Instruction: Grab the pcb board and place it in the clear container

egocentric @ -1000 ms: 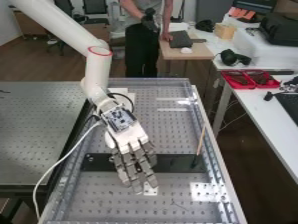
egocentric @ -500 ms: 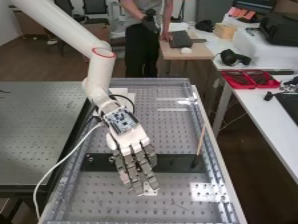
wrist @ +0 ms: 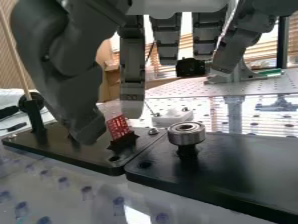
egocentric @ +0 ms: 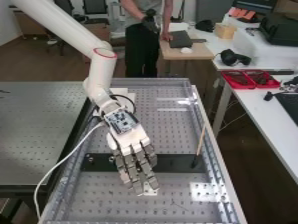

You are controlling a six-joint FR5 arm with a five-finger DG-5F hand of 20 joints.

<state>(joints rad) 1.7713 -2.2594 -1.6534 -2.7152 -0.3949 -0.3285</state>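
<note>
Over the black plate on the bench, the hand (egocentric: 138, 162) hangs palm down with its fingers extended, in the high view. From the wrist, the hand (wrist: 70, 75) has its thumb and a finger on either side above a small red pcb board (wrist: 118, 127). That board stands tilted in a black holder on the dark plate, close to both tips; whether they touch it I cannot tell. Nothing is gripped between the fingers. I cannot make out which thing is the clear container.
A round metal bearing (wrist: 186, 134) sits on a post near the red board. A thin wooden stick (egocentric: 201, 141) rises from the right end of the black plate (egocentric: 178, 162). A white cable (egocentric: 63, 159) runs along the bench's left side. Red trays (egocentric: 250, 79) lie on the side table.
The forearm and hand have shifted slightly to the right in the high view, mostly between the two earlier frames. The fingers remain extended.
</note>
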